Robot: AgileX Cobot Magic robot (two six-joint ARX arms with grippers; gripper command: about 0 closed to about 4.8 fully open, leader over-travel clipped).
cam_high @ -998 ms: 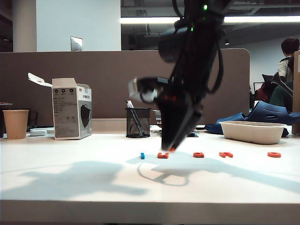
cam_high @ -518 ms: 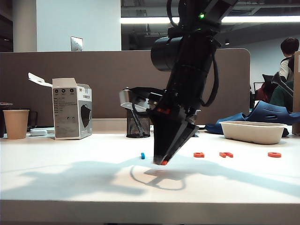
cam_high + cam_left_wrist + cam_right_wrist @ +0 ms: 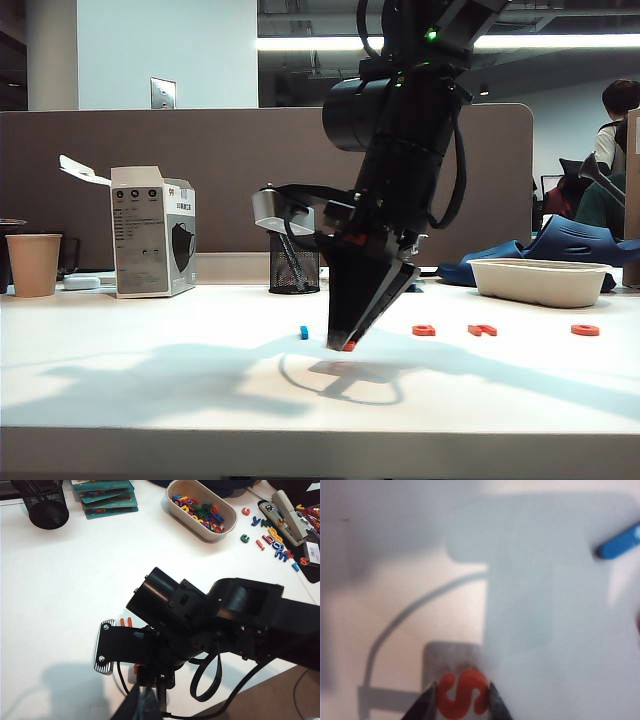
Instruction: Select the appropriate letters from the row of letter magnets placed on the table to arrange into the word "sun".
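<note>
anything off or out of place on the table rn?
Nothing spilled or damaged. The right gripper holds the orange-red S just above the table, ahead of the row. The blue piece and three orange-red letters lie flat. The left gripper isn't visible.

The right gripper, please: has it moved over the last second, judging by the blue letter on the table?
Yes. The right gripper, shut on the orange S, has shifted left toward the blue letter and nearer the camera.
</note>
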